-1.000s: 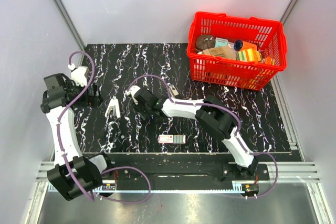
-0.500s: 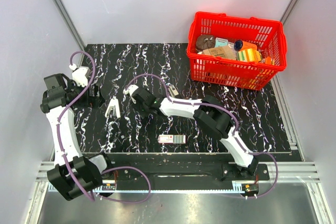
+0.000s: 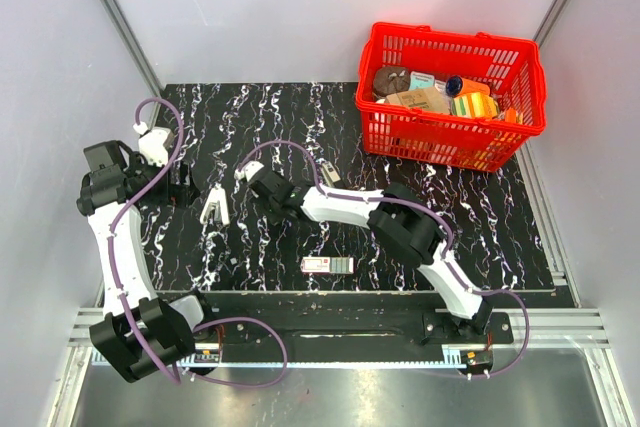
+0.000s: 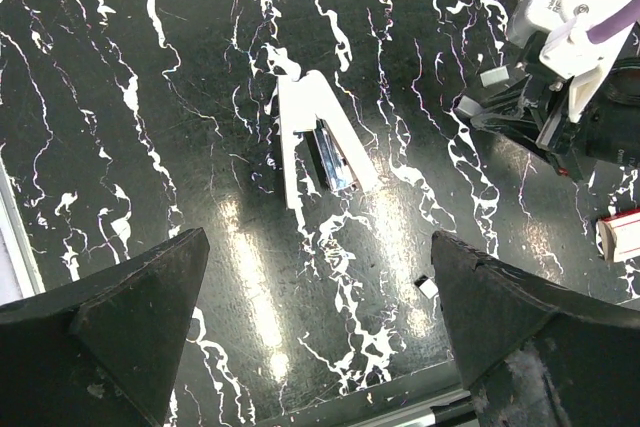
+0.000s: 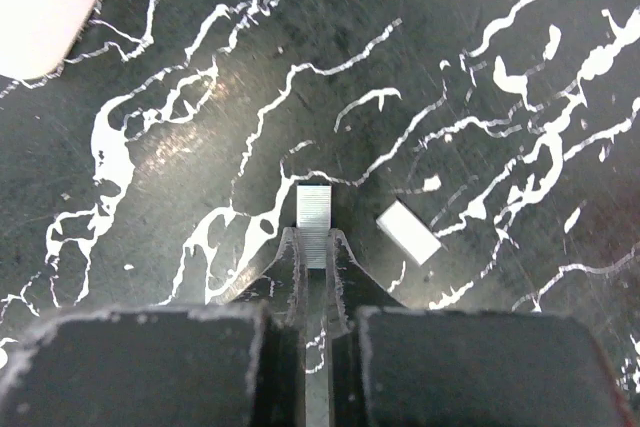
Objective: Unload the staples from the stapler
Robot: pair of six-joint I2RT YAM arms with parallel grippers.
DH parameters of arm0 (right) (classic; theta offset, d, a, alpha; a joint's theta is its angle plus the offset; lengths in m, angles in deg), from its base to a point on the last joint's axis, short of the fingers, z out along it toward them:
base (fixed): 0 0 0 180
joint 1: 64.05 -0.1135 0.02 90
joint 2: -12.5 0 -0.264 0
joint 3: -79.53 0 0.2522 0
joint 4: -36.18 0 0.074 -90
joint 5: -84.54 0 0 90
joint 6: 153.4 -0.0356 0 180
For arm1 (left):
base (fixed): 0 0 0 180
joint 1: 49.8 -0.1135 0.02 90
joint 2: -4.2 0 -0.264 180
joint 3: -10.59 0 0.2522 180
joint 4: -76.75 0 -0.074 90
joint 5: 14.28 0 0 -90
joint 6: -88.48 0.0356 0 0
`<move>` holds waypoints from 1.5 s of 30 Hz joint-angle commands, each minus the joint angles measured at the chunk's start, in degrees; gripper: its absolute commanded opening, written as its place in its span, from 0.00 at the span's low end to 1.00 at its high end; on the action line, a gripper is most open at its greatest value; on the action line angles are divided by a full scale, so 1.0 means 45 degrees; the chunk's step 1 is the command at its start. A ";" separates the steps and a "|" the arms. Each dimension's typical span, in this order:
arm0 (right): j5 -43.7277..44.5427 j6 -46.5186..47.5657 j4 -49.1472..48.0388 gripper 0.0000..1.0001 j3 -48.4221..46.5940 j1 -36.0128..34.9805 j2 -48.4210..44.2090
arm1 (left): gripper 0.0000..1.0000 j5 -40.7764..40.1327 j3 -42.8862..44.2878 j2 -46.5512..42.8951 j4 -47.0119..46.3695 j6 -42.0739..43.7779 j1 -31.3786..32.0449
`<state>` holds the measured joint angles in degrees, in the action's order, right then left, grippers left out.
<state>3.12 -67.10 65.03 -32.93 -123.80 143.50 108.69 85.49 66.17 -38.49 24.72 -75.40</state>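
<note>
Two staples (image 5: 314, 209) — one in right gripper (image 5: 314, 245), stapler (image 4: 300, 127) splayed

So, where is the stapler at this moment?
In the top view the stapler lies open left of centre, between the left gripper and the right gripper.

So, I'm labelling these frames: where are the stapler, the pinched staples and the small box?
stapler (image 4: 292, 147), left wrist view, on its white arm.
staples (image 5: 314, 207), right wrist view, on the strip's free end.
box (image 3: 328, 265), top view, on its top face.
</note>
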 commanded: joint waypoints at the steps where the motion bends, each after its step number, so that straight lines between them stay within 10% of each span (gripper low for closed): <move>1: 0.1043 -0.0737 0.1821 0.00 0.0328 -0.0102 -0.1139 | 0.99 0.0095 0.0105 -0.0606 -0.0221 0.0516 -0.0091; 25: 0.3951 -1.3449 0.4987 0.00 0.9352 -0.1097 -1.0887 | 0.99 -0.0491 -0.0696 -0.2307 0.0170 0.1416 -0.0072; 45: 0.5125 -1.8142 0.7917 0.00 0.6834 -0.3090 -0.7353 | 0.99 -0.0706 -0.1518 -0.3166 0.0052 0.1767 -0.0072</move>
<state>22.09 -144.41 99.28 -1.17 -136.78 110.41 105.48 77.95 52.86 -36.61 31.52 -75.42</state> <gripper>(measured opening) 0.031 0.988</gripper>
